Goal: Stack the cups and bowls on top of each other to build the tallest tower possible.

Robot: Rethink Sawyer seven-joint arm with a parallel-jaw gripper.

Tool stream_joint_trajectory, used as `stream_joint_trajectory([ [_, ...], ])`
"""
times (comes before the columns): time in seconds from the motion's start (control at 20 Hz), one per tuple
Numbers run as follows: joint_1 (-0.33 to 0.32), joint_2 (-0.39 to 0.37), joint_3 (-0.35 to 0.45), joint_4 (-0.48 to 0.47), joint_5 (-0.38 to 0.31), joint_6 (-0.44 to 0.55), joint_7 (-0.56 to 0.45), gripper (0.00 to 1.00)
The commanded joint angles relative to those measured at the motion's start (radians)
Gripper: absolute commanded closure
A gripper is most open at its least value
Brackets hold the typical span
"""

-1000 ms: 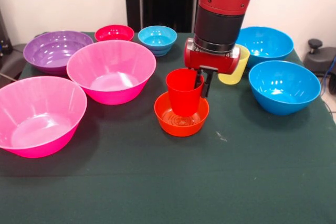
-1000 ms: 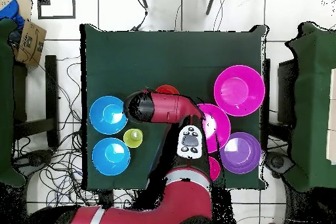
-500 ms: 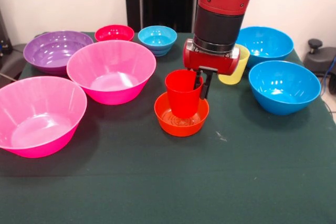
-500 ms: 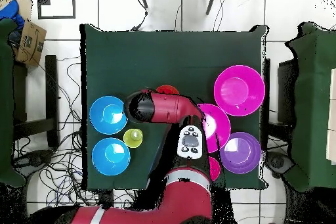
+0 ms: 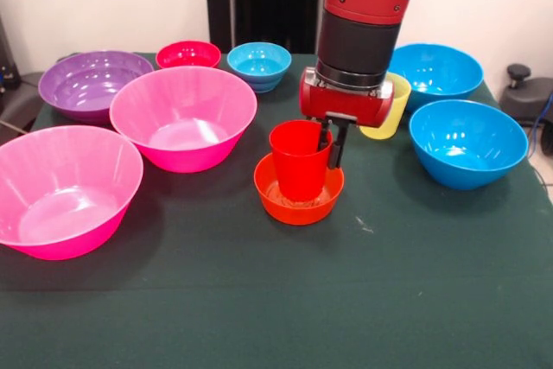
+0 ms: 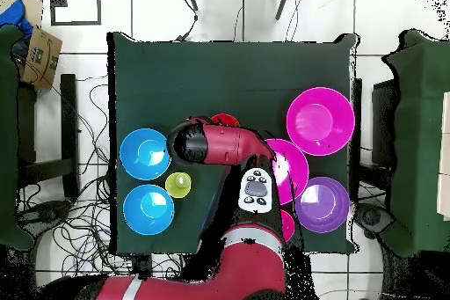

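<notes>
On the surface [image 5: 259, 300] you have most pieces loose: two pink bowls [image 5: 183, 116], a purple bowl [image 5: 89, 82], two blue bowls [image 5: 467, 142]. Mid-surface, your tower is only an orange bowl [image 5: 298, 196] with the red cup [image 5: 300, 160] inside, its rim pinched by the pincer [image 5: 329, 144]. The yellow cup [image 5: 389, 108] waits behind.

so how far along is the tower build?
Early. Done: nothing released yet. In hand: the red cup is held upright in the small orange bowl, and the gripper has its jaws shut on the cup's rim. Left: the yellow cup, the small light-blue bowl, the small red bowl and the large pink, purple and blue bowls all sit apart on the table.
</notes>
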Motion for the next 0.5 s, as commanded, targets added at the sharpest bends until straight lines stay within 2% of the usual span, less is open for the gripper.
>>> stream_joint_trajectory([
  [0.05,-0.004,0.023,0.058,0.026,-0.071,-0.043,0.056,0.00],
  [0.25,0.008,0.025,0.047,0.029,-0.079,-0.060,0.061,0.00],
  [0.5,0.015,0.018,0.047,0.023,-0.078,-0.019,0.051,0.00],
])
